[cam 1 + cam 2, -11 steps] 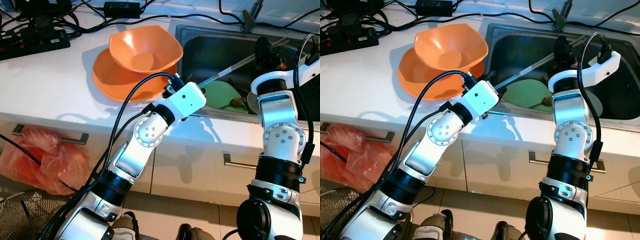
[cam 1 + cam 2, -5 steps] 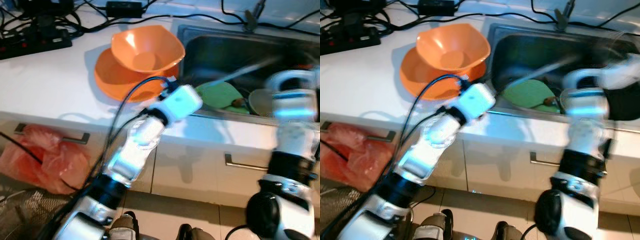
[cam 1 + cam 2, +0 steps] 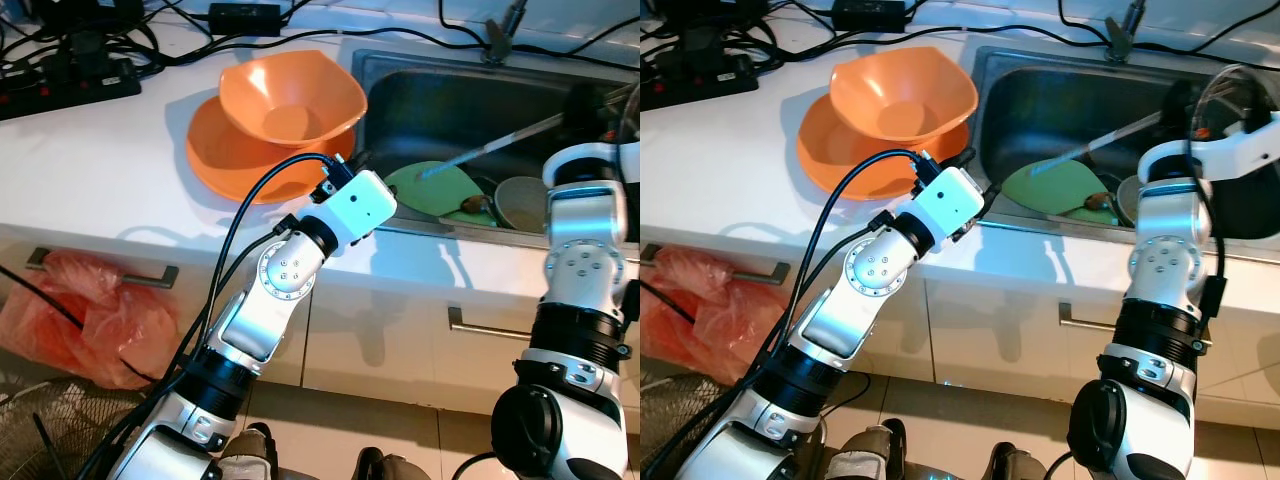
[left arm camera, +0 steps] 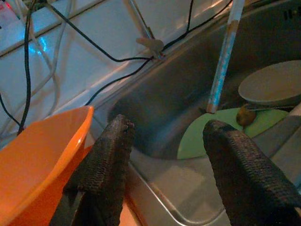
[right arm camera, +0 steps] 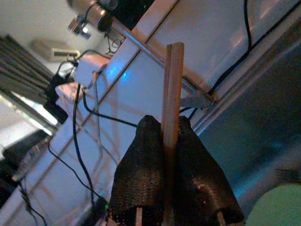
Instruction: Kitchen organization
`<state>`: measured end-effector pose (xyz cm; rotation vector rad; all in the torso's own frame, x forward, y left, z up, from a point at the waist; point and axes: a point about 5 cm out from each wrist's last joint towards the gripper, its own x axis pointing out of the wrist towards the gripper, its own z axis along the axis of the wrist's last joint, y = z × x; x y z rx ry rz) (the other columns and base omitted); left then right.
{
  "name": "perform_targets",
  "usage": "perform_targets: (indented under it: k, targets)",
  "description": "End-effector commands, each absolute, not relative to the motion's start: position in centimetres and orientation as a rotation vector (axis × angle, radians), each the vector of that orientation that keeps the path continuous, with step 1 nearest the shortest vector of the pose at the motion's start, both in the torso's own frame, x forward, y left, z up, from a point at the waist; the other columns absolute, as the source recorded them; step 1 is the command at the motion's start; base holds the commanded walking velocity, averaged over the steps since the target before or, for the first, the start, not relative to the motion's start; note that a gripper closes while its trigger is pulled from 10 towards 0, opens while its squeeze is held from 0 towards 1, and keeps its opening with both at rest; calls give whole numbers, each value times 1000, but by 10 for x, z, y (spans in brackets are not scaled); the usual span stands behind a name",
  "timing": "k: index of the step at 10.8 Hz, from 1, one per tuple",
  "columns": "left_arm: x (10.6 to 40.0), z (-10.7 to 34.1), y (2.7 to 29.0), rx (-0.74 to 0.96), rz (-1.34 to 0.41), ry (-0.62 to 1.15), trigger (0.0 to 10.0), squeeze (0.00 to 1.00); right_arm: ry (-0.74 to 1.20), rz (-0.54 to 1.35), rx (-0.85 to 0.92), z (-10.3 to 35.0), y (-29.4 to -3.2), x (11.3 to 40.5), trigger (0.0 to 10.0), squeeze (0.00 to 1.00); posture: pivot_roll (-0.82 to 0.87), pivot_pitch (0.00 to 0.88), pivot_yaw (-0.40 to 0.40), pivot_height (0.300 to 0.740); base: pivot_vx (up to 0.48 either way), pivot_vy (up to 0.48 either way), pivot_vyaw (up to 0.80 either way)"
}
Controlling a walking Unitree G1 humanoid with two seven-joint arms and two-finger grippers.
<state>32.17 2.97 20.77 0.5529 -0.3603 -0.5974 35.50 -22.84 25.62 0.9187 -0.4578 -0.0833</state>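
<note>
Steel sink (image 3: 420, 105), right fingers (image 5: 188, 183) pinching chopsticks (image 3: 490, 147), left fingers (image 4: 110, 160) spread, empty.

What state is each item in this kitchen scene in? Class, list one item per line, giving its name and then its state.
Orange bowl: upright, nested on the orange plate.
Orange plate: flat on the counter.
Green plate: lying in the sink.
Chopsticks: clamped, slanting over the sink.
Left pincer: open, at the sink edge.
Right pincer: shut on the chopsticks.
Sink: holding dishes.
</note>
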Motion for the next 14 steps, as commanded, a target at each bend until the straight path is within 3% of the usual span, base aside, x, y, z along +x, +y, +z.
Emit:
perform_targets:
  k: [1,6,14]
  targets:
    - [319,207,28,517,-607,-355,10000,0,-483,-95,844,258,-231,353,10000,0,215,150,-35,740,0,0,0]
    - [318,206,31,394,-608,-311,10000,0,-459,-19,466,245,-199,356,10000,0,217,157,-40,740,0,0,0]
    - [316,202,29,340,-612,-282,10000,0,-323,47,291,191,-172,355,10000,0,214,165,-41,740,0,0,0]
